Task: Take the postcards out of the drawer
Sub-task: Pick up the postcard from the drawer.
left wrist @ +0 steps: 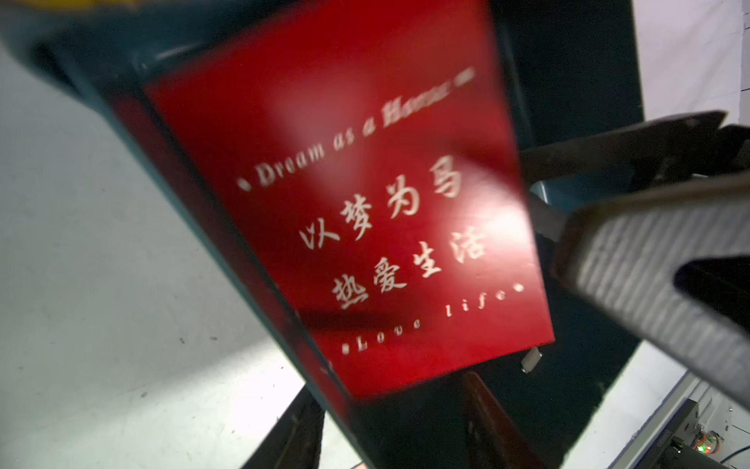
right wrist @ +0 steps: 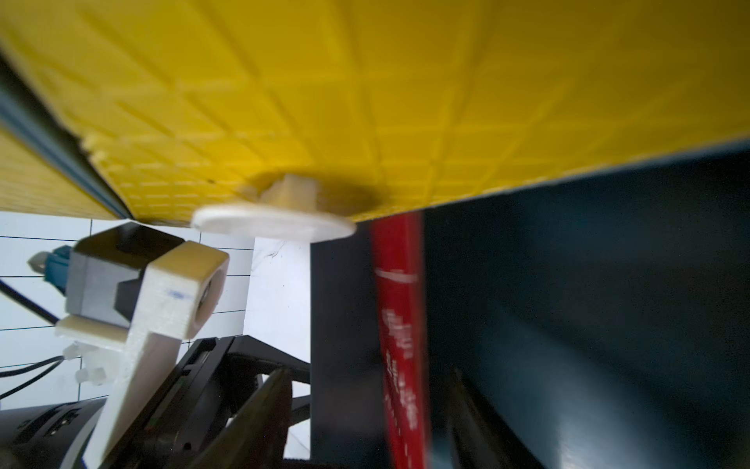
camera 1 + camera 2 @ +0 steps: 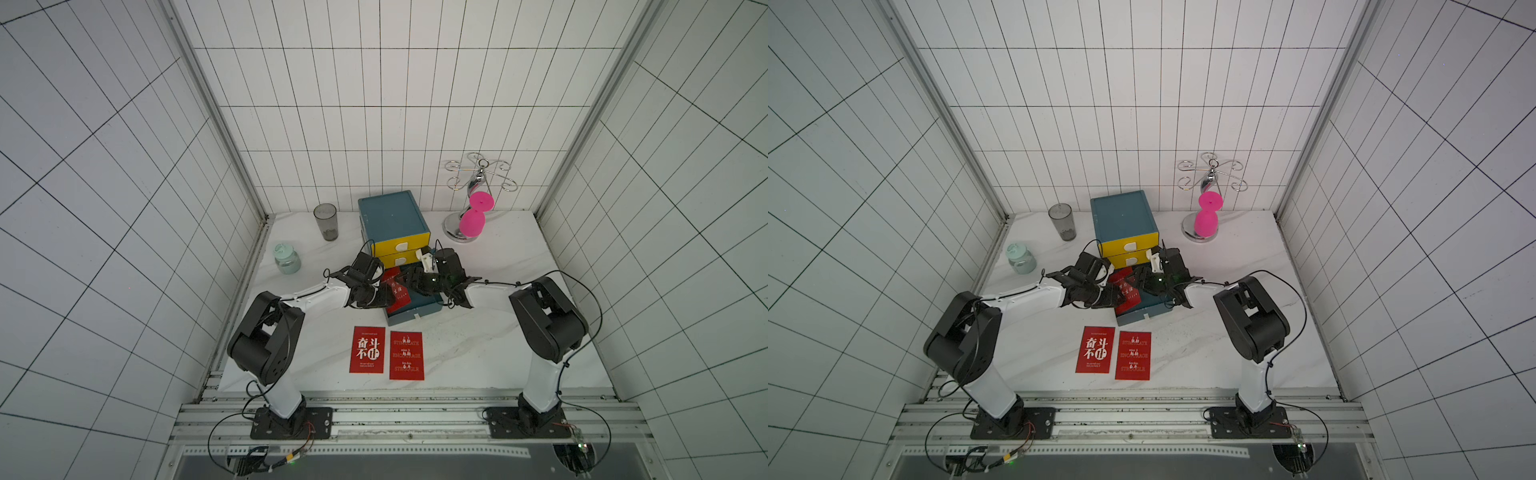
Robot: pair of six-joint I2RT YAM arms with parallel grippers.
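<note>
Two postcards are laid flat and face up on the table (image 3: 478, 353), just beside each other in front of the cabinet (image 3: 392, 216): the big-character postcard (image 3: 367, 349) and the three-word postcard (image 3: 407, 355). The third postcard (image 3: 397, 296) is found in the drawer (image 3: 413, 318), which stands open at the foot of the blue cabinet. It is tilted steeply, with one long edge propped against the drawer's side wall (its lettering, "Dream" and "Love life", is read in the left wrist view).

The left gripper (image 3: 384, 298) is held at that wall with its fingers (image 1: 487, 418) parted. One is seen outside the drawer and one inside, and nothing is clamped between them.

The right gripper (image 3: 409, 282) is set at the card's opposite edge, below the yellow drawer fronts (image 3: 401, 245). Its fingers (image 1: 649, 276) are spread on either side of the card, which is seen edge-on between them in the right wrist view. Whether the card is touched cannot be told.
</note>
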